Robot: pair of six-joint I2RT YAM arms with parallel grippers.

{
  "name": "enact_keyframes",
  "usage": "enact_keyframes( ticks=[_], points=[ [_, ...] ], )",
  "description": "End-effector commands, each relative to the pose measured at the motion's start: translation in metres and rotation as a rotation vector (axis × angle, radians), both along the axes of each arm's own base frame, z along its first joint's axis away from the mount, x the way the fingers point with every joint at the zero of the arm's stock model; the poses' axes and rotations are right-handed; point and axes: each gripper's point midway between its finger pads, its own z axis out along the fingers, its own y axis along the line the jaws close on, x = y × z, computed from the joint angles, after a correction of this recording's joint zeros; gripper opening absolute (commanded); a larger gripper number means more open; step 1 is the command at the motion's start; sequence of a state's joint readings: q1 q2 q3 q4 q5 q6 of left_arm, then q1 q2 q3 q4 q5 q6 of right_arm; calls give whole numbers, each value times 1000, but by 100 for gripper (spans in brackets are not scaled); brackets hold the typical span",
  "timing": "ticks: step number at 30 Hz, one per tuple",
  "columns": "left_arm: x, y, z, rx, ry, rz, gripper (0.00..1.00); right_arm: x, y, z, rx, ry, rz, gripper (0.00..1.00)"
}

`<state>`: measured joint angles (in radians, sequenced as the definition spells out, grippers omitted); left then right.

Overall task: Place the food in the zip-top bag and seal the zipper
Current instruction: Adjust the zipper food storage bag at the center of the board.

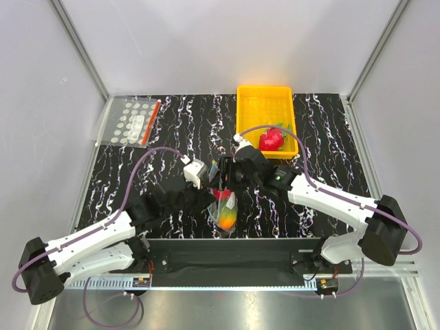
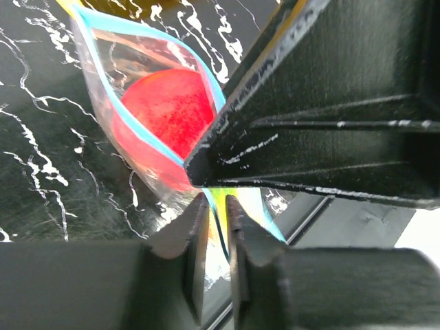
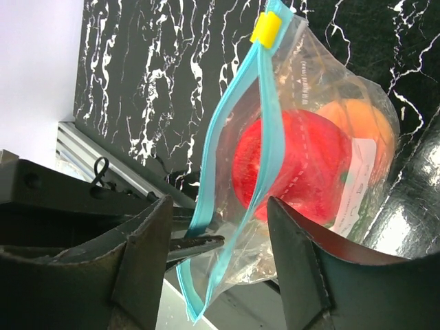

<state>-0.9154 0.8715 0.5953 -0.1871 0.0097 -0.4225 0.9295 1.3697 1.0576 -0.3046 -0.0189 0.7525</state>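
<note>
Find the zip-top bag [image 1: 225,208] at the middle of the black marbled table [image 1: 330,137], toward the near edge, between the two grippers. Note inside it the red apple [image 3: 302,172] and, beside it, the peach-orange fruit [image 3: 368,127].

Trace the left arm [image 1: 89,240] from its near-left base, reaching right and slightly far, held low over the table. Locate the left gripper [image 2: 216,206] at the bag's left side, jaws drawn narrow and pinching the bag's edge at one end of the pale blue zipper [image 3: 265,124].

Trace the right arm [image 1: 330,196] from its near-right base, stretched left and slightly far, with the wrist just near of the yellow tray [image 1: 265,89]. Locate the right gripper [image 3: 218,203] at the bag's far side, jaws spread wide, one finger on each side of the zipper strip. Treat contact between these fingers and the bag as not determinable from the wrist view.

Note the yellow slider tab [image 3: 266,29] at the end of the zipper away from the left gripper, with the strip's two halves parted below it and the mouth open.

Find a red object [image 1: 271,139] in the near part of the yellow tray, and a flat dotted bag [image 1: 134,120] with a red strip at the far-left corner of the table.
</note>
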Motion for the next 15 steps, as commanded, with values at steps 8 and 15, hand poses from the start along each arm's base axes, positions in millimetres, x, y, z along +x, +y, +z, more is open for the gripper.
enact_keyframes(
  ticks=[8, 15],
  points=[
    [-3, -16, 21, -94, -94, -73, 29, 1, -6, -1, -77, 12, -15, 61],
    [0, -15, 20, -61, -105, -67, 27, 7, -22, 13, -110, -45, -62, 60]
  ],
)
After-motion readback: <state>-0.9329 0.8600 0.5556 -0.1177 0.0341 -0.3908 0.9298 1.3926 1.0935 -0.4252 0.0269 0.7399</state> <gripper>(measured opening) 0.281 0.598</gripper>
